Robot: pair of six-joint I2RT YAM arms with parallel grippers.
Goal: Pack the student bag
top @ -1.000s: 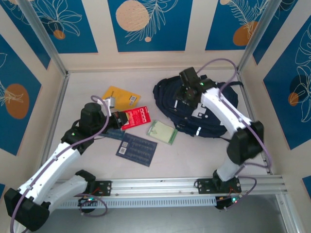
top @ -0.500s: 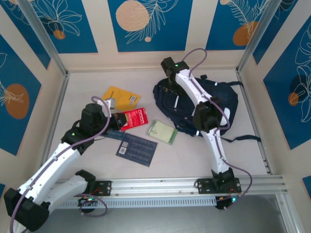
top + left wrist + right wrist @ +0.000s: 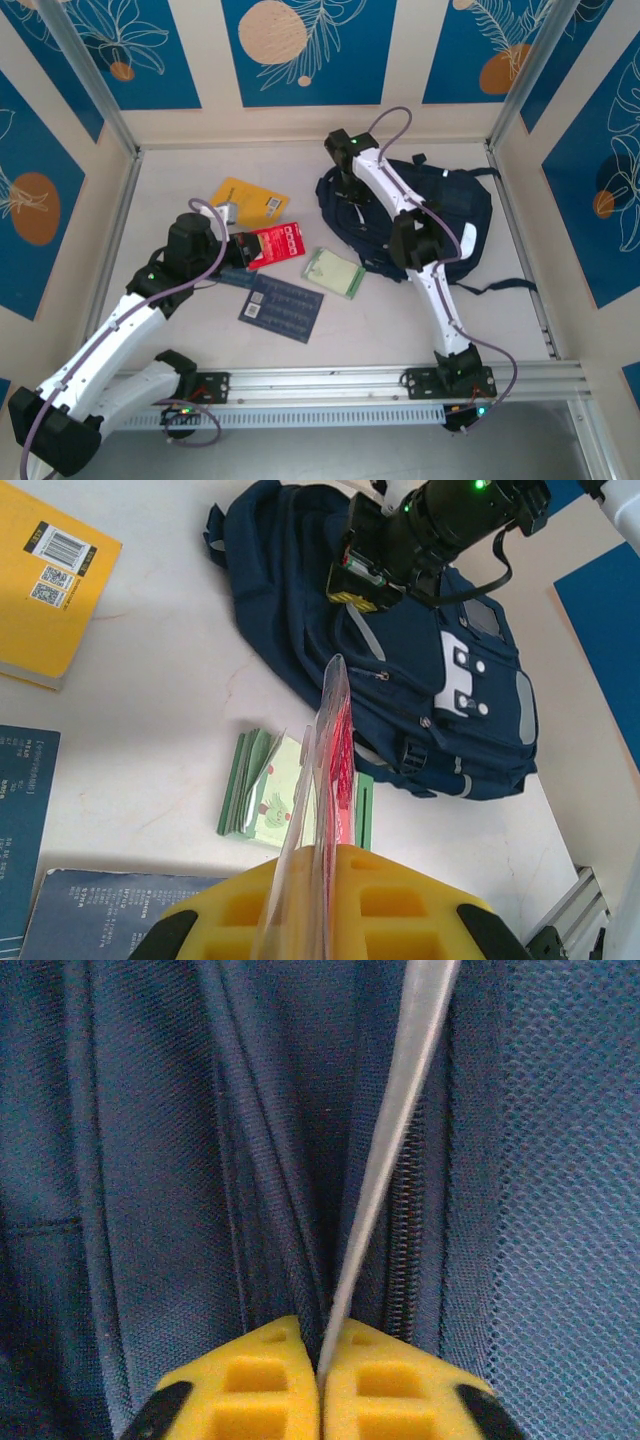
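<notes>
The student bag lies flat at the back right, dark navy with white stripes. My right gripper reaches down onto its left part. In the right wrist view that gripper is shut on a thin grey pull strap beside a zipper; the left wrist view shows the same strap under it. My left gripper is shut on a clear sleeve holding a red packet, which stands edge-on between the yellow fingers.
A yellow book, a dark blue booklet and a green notepad lie on the white table between the arms. Frame posts and walls close in the back and sides. The rail runs along the near edge.
My right arm swung left across the bag and its jaws closed on the grey strap. The left arm and its red packet stayed put.
</notes>
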